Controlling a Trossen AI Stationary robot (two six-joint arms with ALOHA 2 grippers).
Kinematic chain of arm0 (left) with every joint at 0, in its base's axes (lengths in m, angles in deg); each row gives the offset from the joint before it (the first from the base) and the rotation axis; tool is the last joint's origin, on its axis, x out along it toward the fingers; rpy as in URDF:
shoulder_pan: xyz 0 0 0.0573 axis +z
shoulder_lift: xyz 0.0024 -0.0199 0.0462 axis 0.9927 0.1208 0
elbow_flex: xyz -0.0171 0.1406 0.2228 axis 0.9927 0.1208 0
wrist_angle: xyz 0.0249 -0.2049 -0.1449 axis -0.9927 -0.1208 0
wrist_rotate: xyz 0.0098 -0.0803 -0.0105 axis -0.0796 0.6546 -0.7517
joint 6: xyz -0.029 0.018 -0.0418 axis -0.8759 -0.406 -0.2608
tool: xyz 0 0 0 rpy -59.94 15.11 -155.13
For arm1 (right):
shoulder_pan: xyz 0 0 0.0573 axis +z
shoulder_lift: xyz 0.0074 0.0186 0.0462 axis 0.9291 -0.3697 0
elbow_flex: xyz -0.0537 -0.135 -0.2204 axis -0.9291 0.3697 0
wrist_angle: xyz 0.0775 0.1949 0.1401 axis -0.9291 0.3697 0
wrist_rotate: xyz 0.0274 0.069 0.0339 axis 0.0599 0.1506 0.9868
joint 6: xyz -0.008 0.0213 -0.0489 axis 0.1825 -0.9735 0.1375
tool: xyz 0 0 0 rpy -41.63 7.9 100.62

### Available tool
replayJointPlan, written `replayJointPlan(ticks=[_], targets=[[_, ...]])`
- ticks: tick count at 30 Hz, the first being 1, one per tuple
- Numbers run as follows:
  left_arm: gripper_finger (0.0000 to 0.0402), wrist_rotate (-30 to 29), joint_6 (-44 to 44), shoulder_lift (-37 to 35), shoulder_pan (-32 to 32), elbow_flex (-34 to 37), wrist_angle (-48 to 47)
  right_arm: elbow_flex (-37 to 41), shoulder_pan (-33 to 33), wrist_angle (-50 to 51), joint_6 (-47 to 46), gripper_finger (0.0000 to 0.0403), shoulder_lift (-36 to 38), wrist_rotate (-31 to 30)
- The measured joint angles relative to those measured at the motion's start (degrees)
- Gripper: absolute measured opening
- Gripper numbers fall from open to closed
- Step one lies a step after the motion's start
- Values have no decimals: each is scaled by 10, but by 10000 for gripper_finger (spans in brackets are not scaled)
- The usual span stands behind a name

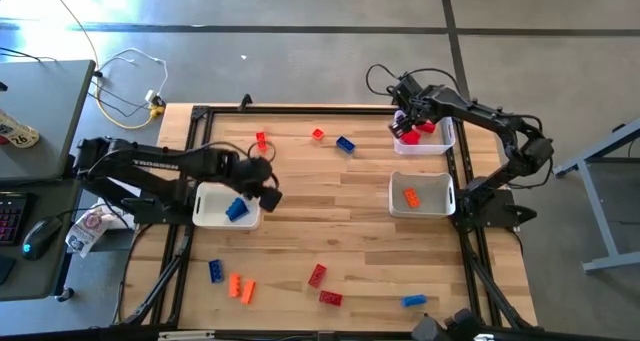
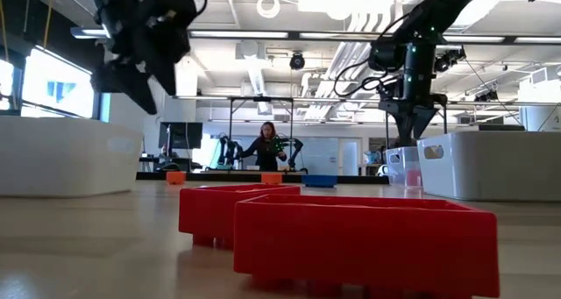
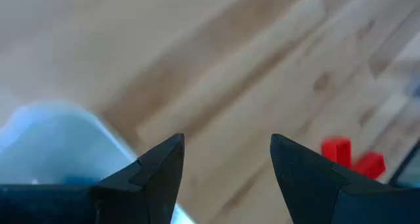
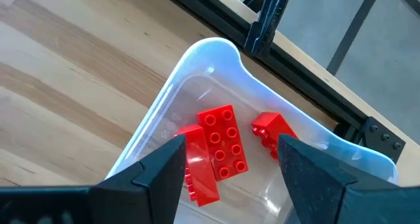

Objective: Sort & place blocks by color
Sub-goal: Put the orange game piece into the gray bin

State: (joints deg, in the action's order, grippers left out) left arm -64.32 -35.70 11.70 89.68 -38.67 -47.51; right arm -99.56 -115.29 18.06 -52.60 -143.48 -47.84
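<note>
My left gripper hangs open over bare wood beside the right edge of a white bin that holds a blue block; nothing is between its fingers. My right gripper is open above the far right clear bin, over the red blocks lying on its floor, and touches none of them. An orange block lies in the nearer right bin. Loose red, blue and orange blocks lie flat on the table.
Loose blocks: red, red and blue at the far middle. Blue, two orange, two red and blue lie near the front edge. A black frame rims the table. A person stands in the room beyond.
</note>
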Motion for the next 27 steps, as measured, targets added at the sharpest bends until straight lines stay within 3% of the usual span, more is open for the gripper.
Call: replayJointPlan(ticks=[27], targets=[[211, -63, -495, 34, -363, -48, -88, 0, 3, 0, -1, 225, 0, 33]])
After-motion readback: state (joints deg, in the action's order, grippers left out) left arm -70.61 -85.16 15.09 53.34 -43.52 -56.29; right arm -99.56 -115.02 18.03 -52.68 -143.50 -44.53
